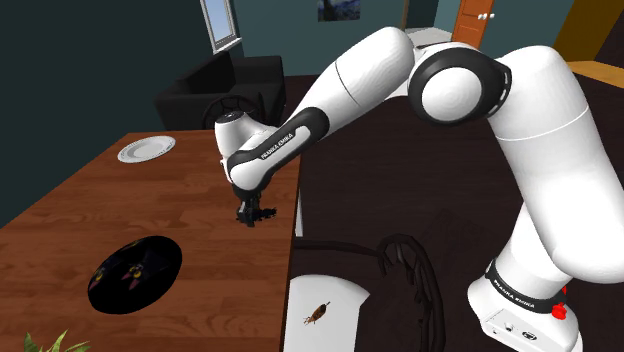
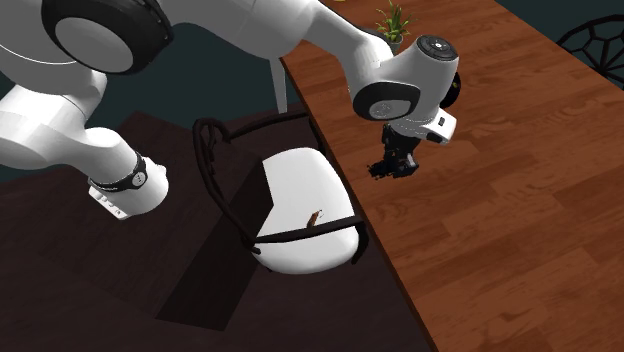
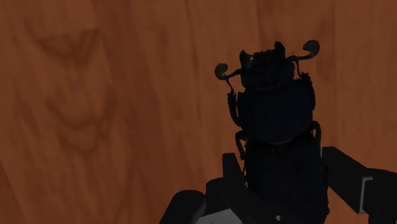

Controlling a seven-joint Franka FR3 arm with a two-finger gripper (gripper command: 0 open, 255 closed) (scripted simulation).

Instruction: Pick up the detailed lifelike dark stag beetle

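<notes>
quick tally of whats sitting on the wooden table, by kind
dishes: 2, a white plate and a black dish
beetles: 0, the dark stag beetle is held in my gripper
plants: 1, a green plant
total: 3

Smooth, reddish-brown wood-grain tabletop (image 3: 95, 127) with a slight sheen; matt black stag beetle (image 3: 273, 108); glossy, smooth white arm (image 1: 560, 150).
</notes>
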